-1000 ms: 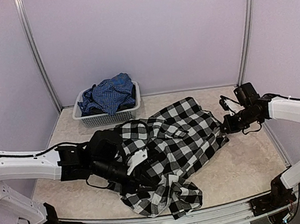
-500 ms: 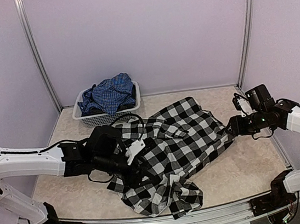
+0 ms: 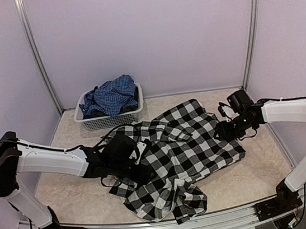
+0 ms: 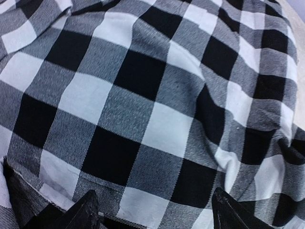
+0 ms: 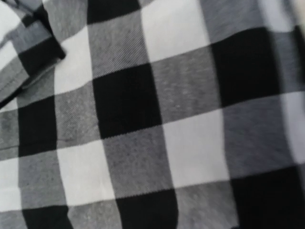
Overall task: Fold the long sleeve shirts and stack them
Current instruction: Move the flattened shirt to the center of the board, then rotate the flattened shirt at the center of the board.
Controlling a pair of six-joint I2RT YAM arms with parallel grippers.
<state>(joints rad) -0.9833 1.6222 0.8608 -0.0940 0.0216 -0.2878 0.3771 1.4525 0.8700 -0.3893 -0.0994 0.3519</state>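
Observation:
The black-and-white checked long sleeve shirt lies crumpled and partly spread across the middle of the table. Its cloth fills the left wrist view and the right wrist view. My left gripper rests low on the shirt's left part. It is open, its two black fingertips wide apart with flat cloth between them. My right gripper hovers over the shirt's right edge; its fingers do not show in its own view. The blue fine-checked shirt is bunched in the basket.
A white mesh basket stands at the back left, against the wall. Metal corner posts rise at the back left and back right. Bare beige table shows at the front right and front left.
My left gripper has opened and let go of the cloth. My right arm swung out to the right, then came back over the shirt's right edge, which now lies further right.

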